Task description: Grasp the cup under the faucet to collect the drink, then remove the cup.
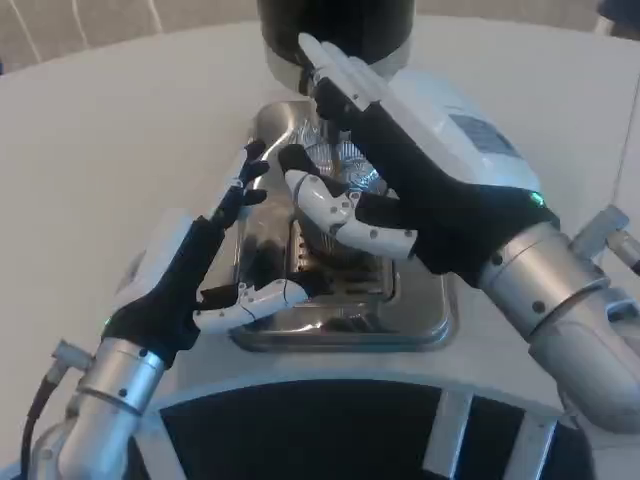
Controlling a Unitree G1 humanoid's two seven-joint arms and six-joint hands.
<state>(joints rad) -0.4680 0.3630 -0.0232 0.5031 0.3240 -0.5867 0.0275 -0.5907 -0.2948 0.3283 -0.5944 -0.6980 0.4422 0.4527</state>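
A crinkled clear cup [347,166] stands on the silver drip tray [425,322], under the black dispenser [335,25]. My right hand [420,170] reaches in from the right. Its fingers [335,72] stretch straight and its thumb [340,218] is spread apart from them, above the cup, so the cup sits below them. The fingers are not curled onto the cup. My left hand [195,272] hovers at the tray's left edge, fingers spread and holding nothing; its upper fingertips [250,170] point toward the cup.
The white table [110,130] stretches to the left and behind. The dispenser body stands close above the right hand's fingers. A dark panel of my own body [300,430] fills the near edge.
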